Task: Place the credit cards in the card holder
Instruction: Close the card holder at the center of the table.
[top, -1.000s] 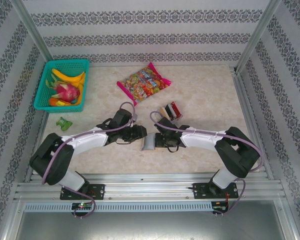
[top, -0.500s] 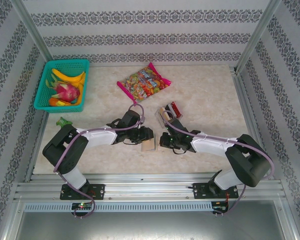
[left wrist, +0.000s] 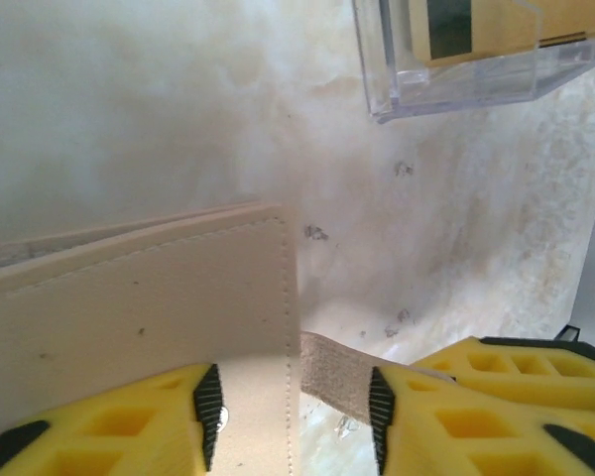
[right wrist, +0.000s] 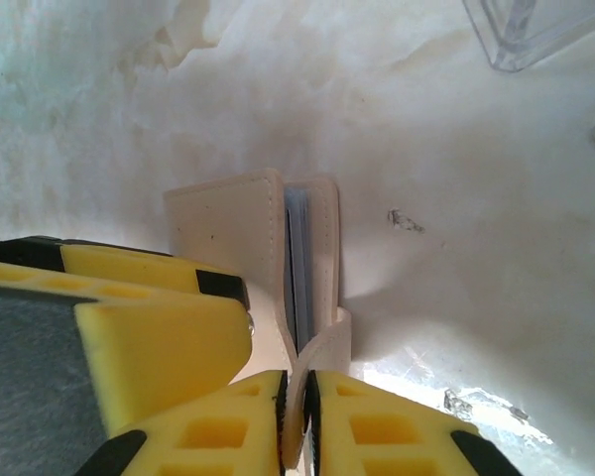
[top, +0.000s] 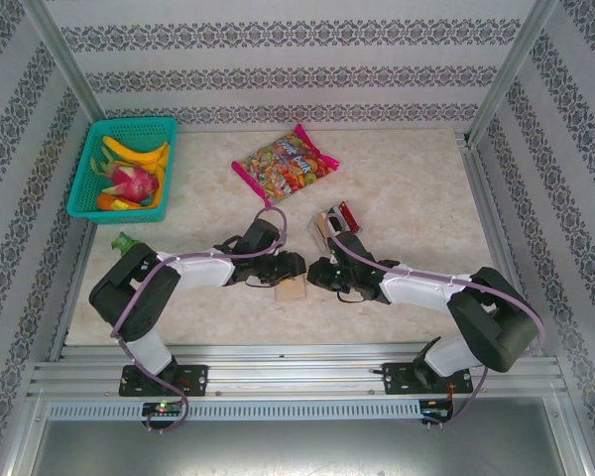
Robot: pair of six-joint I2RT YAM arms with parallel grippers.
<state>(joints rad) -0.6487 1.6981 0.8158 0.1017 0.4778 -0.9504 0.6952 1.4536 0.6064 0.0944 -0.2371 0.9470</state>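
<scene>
The tan card holder (top: 291,289) lies on the table between both grippers, its flap slightly ajar in the right wrist view (right wrist: 228,228). My right gripper (right wrist: 296,426) is shut on the holder's closure strap (right wrist: 327,342), pinching it thin between the pads. My left gripper (left wrist: 294,416) stands open, its jaws straddling the holder's stitched edge (left wrist: 139,297) and the strap (left wrist: 337,372). From above, the left gripper (top: 292,266) and right gripper (top: 315,276) nearly touch. The credit cards (top: 335,220) stand in a clear rack behind them; one tan card with a dark stripe (left wrist: 476,25) shows.
The clear plastic rack (left wrist: 456,84) stands just beyond the holder. A colourful candy bag (top: 284,161) lies further back. A teal basket (top: 129,123) of fruit sits at the back left, and a small green object (top: 127,243) lies near the left edge.
The left gripper has moved down towards the card holder, which shifted slightly. The left jaws have widened. The right gripper now pinches the strap.
</scene>
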